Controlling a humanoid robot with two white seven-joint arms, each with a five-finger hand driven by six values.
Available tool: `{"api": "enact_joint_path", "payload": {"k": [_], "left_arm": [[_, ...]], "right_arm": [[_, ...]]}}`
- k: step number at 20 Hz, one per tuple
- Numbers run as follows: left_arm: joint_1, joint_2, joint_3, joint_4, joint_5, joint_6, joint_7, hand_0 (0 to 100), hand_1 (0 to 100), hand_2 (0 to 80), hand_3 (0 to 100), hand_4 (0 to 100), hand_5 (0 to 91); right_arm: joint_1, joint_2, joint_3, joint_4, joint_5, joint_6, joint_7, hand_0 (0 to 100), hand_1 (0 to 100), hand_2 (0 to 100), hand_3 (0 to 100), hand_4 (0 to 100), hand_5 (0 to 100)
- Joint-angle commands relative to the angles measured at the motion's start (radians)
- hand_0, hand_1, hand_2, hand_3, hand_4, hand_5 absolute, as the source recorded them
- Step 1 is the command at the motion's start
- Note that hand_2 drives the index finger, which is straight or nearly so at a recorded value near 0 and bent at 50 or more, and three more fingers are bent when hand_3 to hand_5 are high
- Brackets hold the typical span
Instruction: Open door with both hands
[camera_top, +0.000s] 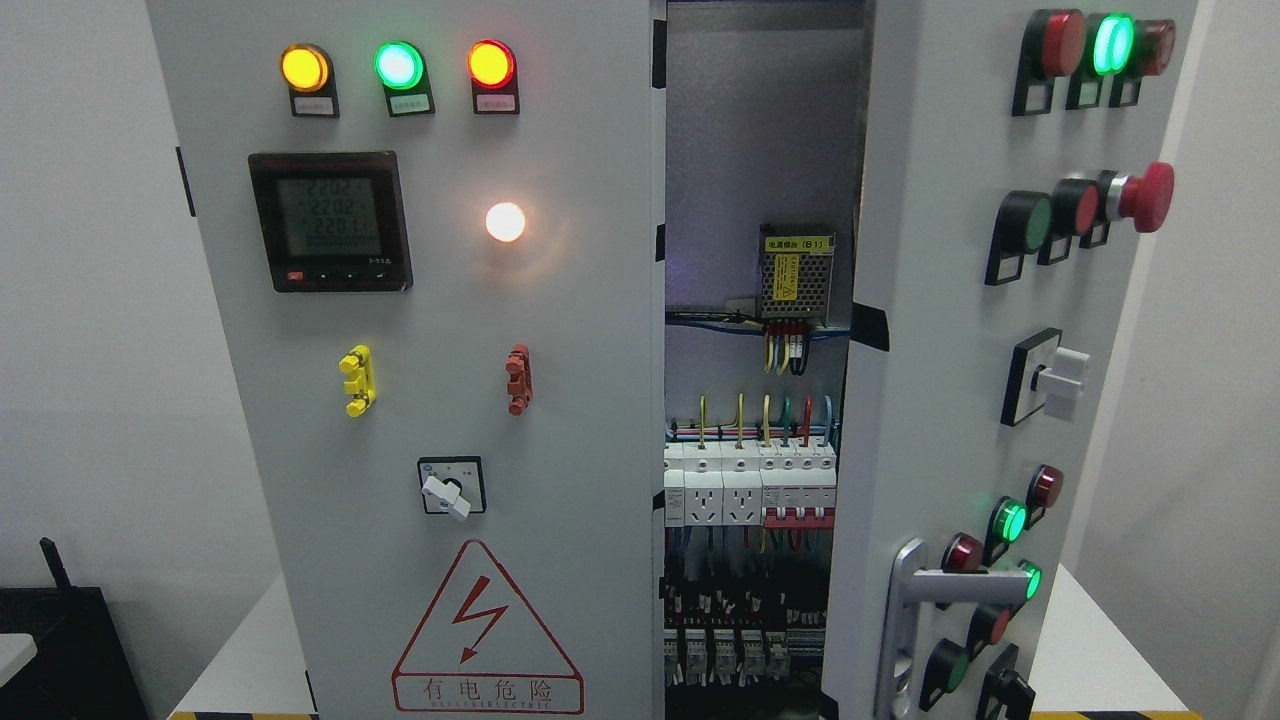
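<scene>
While neither robot hand shows anywhere — their state cannot be told — the right door (960, 350) stands swung ajar at frame right, exposing breakers (750, 485); the left door (430, 400) stays flat.

The left door (430, 380) stands shut beside the right door (1000, 380), which is swung ajar. Between them, breakers (748, 490) sit below a power supply (797, 272) inside the cabinet.
</scene>
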Motion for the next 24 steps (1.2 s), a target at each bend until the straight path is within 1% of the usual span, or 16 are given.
{"api": "enact_joint_path", "payload": {"k": [1,10,14,16,18,19,21,22,24], "left_arm": [[0.000,-0.034,0.000,0.003,-0.001,0.000,0.000,0,0,0.0,0,3,0.0],[0.000,-0.034,0.000,0.000,-0.001,0.000,0.000,0,0,0.0,0,3,0.0],[0.021,-0.034,-0.011,-0.105,-0.009,0.001,0.001,0,0,0.0,0,3,0.0],[0.098,-0.023,-0.012,-0.234,-0.009,0.001,0.000,0,0,0.0,0,3,0.0],[0.214,-0.015,-0.021,-0.465,-0.009,0.003,0.000,0,0,0.0,0,3,0.0],[0.283,0.006,-0.038,-0.601,-0.007,0.007,0.000,0,0,0.0,0,3,0.0],[0.432,0.096,-0.080,-0.870,0.007,0.012,0.000,0,0,0.0,0,3,0.0],[0.498,0.124,-0.083,-0.996,0.016,0.009,0.000,0,0,0.0,0,3,0.0],[0.613,0.159,-0.083,-1.220,0.062,0.008,-0.002,0,0,0.0,0,3,0.0]], "right_arm": [[0.000,0.000,0.000,0.000,-0.001,0.000,0.000,11,0,0,0,0,0],[0.000,0.000,0.000,0.000,-0.001,0.000,0.000,11,0,0,0,0,0],[0.000,0.000,0.000,0.000,-0.001,0.001,0.000,11,0,0,0,0,0],[0.000,0.000,0.000,0.000,-0.001,0.000,0.000,11,0,0,0,0,0],[0.000,0.000,0.000,0.000,0.001,0.000,0.000,11,0,0,0,0,0],[0.000,0.000,0.000,0.000,-0.001,0.000,0.000,11,0,0,0,0,0],[0.000,0.000,0.000,0.000,-0.001,0.000,0.000,11,0,0,0,0,0],[0.000,0.000,0.000,0.000,0.001,0.000,0.000,11,0,0,0,0,0],[0.000,0.000,0.000,0.000,0.001,0.000,0.000,11,0,0,0,0,0]]}}
